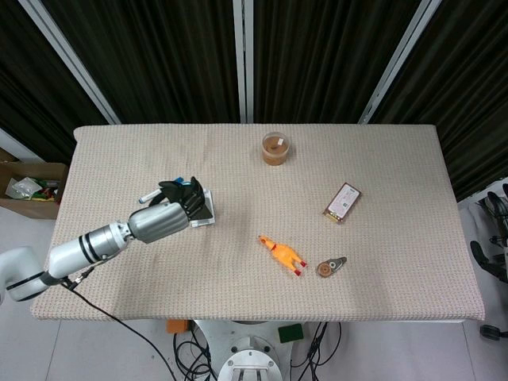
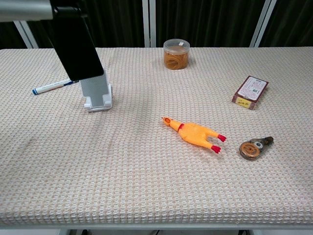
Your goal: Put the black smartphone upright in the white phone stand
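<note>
My left hand [image 1: 169,213] grips the black smartphone [image 2: 77,45] and holds it nearly upright in the air. In the chest view the phone's lower edge hangs just above and in front of the white phone stand [image 2: 97,90], covering the stand's top. From the head view the hand's dark fingers [image 1: 183,193] sit over the stand [image 1: 205,209], so the phone itself is hard to make out there. Only the lower part of the hand [image 2: 58,8] shows in the chest view. The right hand shows only at the far right edge of the head view.
A blue marker [image 2: 54,86] lies left of the stand. A jar of rubber bands [image 2: 176,54] stands at the back. A rubber chicken [image 2: 193,132], a correction-tape dispenser [image 2: 255,147] and a small brown box [image 2: 251,91] lie to the right.
</note>
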